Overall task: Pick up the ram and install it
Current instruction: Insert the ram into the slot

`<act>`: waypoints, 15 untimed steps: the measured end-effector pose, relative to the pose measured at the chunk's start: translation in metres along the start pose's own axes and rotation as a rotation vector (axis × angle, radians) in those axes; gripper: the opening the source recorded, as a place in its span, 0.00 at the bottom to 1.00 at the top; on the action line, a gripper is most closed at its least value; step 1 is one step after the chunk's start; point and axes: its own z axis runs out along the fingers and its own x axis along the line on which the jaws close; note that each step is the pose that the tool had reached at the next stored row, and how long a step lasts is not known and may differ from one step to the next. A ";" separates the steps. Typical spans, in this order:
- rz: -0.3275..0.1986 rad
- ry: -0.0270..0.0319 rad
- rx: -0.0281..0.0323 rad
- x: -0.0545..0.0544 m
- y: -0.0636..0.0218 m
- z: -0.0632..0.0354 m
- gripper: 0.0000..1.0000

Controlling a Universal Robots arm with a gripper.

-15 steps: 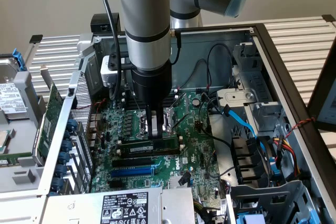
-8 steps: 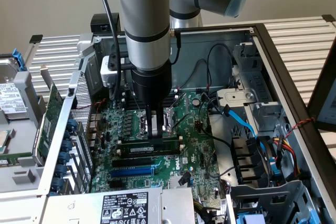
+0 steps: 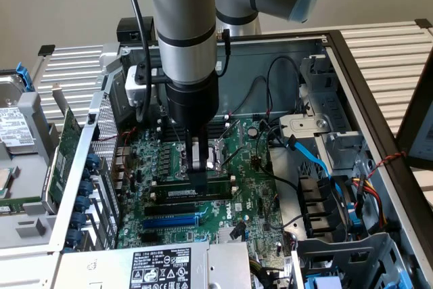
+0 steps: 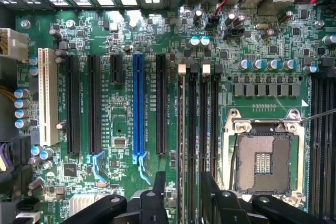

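Clearance on the exterior view's left is no worry: the green expansion card stands outside the case, well apart from the work. On the motherboard, going up that view, come the blue slot and a long black slot. Beside them lies the ram, level along its own slot near the board's middle, white label showing. The gripper hangs directly over it, close above its top edge. In the wrist view the fingers stand spread with the memory slots running between them, so the jaws are open and grip nothing. Judging by that, the step in hand is seating the stick and letting go. Done well, it wants the ram square in the slot, both ends down equally and the end clips closed; whether they have latched I cannot tell. Any push should go straight down on the top edge, never sideways toward the CPU socket just beside. Further right, the blue cable lies clear of the arm.
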 end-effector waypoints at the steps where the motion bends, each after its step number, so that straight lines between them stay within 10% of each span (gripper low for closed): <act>1: 0.000 0.0000 0.0000 0.000 0.0002 -0.0025 0.40; 15: 0.000 0.0002 -0.0054 0.000 0.0003 -0.0096 0.40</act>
